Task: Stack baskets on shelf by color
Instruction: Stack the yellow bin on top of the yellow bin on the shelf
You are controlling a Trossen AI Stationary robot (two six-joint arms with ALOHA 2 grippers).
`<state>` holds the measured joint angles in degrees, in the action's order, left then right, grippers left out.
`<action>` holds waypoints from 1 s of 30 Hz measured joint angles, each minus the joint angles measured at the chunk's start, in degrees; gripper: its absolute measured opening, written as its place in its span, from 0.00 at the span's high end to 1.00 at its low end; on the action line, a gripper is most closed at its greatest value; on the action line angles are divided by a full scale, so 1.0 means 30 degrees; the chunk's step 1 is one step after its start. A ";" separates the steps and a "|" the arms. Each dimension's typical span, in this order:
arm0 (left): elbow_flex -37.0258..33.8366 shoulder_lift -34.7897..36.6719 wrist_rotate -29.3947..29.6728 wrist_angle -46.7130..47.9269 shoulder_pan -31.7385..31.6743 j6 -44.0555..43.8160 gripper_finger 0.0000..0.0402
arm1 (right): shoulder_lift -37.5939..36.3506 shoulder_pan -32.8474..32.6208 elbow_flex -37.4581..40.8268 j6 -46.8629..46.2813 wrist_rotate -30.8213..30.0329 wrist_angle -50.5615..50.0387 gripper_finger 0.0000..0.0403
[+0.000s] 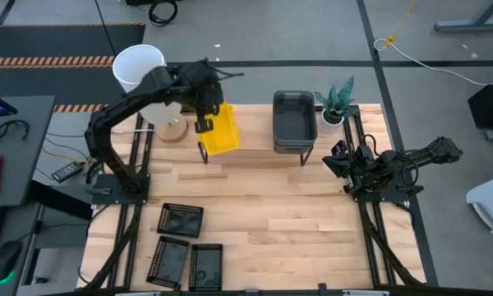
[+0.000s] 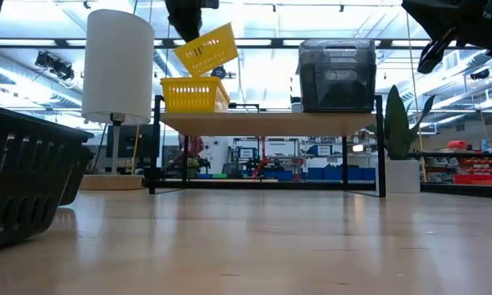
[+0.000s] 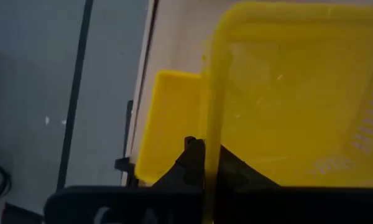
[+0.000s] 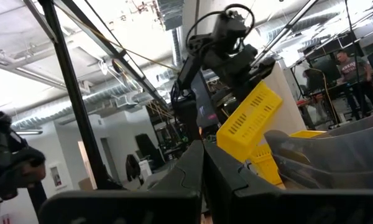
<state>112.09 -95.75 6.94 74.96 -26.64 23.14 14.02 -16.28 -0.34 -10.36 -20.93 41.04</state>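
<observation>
The left arm arches over the shelf [image 1: 255, 152], its left gripper [image 1: 204, 125] clamped on a tilted yellow basket [image 1: 219, 129] above the yellow stack [image 2: 194, 94] at 11 o'clock; the right gripper [image 1: 338, 158], fingers together, waits folded at 3 o'clock.

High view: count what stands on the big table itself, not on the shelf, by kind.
Black baskets: 3
Lamp: 1
Potted plant: 1
Total: 5
</observation>
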 joint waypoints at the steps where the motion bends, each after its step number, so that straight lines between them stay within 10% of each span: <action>1: -0.0004 0.0001 -0.0304 -0.0033 -0.0416 0.0012 0.99 | 0.0000 0.0004 0.0000 -0.0003 0.0000 0.0006 0.96; 9: 0.0696 -0.0014 -0.3687 0.0025 -0.2690 -0.0075 0.99 | 0.0000 -0.0003 0.0000 0.0003 0.0000 0.0007 0.96; 30: 0.1189 -0.1245 -0.0751 0.0691 -0.2946 0.5181 0.98 | 0.0000 0.0002 0.0000 -0.0004 0.0000 0.0005 0.96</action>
<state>115.66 -99.48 4.69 77.03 -35.47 38.69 14.02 -16.28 -0.34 -10.37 -20.93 41.05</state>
